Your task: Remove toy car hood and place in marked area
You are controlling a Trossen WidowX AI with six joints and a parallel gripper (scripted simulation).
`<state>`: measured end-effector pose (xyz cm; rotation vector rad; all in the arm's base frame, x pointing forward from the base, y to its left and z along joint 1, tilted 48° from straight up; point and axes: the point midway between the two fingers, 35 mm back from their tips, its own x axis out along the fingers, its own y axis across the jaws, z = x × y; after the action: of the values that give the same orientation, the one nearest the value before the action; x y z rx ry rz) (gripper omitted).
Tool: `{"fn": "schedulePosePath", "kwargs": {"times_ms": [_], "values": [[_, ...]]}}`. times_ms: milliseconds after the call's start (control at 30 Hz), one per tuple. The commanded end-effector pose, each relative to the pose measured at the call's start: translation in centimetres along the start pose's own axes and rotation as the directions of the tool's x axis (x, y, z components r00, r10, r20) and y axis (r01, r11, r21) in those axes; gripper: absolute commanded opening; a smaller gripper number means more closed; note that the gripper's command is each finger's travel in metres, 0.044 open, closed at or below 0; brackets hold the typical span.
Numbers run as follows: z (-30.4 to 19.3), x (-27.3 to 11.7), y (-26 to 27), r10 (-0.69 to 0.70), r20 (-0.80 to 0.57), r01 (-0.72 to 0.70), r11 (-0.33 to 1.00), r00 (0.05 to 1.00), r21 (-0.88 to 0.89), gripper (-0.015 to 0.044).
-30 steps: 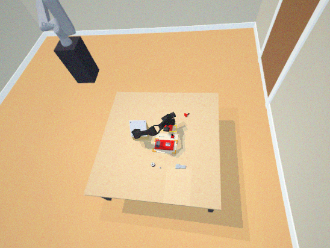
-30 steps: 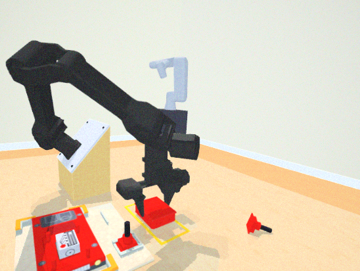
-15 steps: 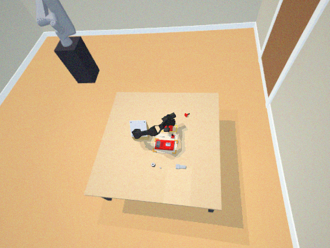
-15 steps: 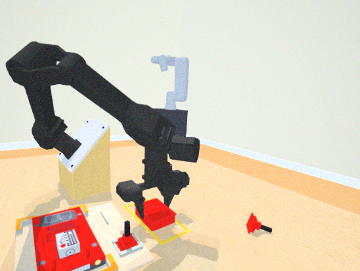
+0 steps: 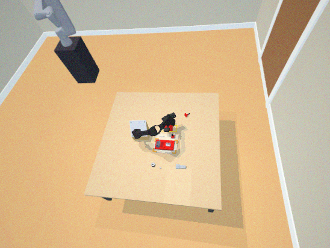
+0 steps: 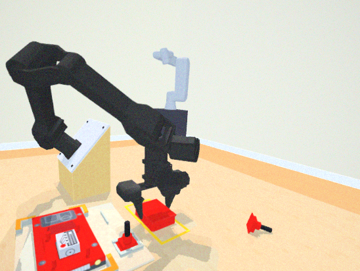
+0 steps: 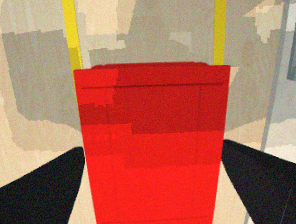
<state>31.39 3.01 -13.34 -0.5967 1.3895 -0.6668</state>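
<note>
The red hood (image 5: 171,128) (image 6: 161,224) (image 7: 155,190) lies flat at table level, mostly over the yellow outlined area (image 6: 175,237) (image 7: 219,30), close to the edge on the car's side. Whether it rests fully on the table is hard to tell. My gripper (image 6: 154,212) (image 7: 153,150) points down and is open. Its fingers stand on either side of the hood, with narrow gaps at its edges; contact at the fingertips cannot be ruled out. The red toy car (image 5: 159,148) (image 6: 87,231) sits without its hood between orange corner brackets, a white engine block (image 6: 67,244) showing on top.
A red piece with a black stem (image 5: 173,136) (image 6: 126,243) stands in a small tray between car and outline. A similar red piece (image 5: 186,115) (image 6: 253,223) lies beyond the outline. A grey part (image 5: 180,167) and a small round part (image 5: 153,165) lie on the car's other side.
</note>
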Motion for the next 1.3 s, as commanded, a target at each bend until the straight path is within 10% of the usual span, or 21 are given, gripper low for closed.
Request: {"fn": "schedulePosePath", "kwargs": {"times_ms": [0,267,1267], "values": [[0.1,-0.6,0.0,0.0,-0.001,0.0,1.0,1.0,0.001,0.044],[0.0,-7.2,0.2,-0.009,-0.005,0.009,1.0,1.0,0.001,0.044],[0.0,-7.2,0.2,-0.009,-0.005,0.009,1.0,1.0,0.001,0.044]]}}
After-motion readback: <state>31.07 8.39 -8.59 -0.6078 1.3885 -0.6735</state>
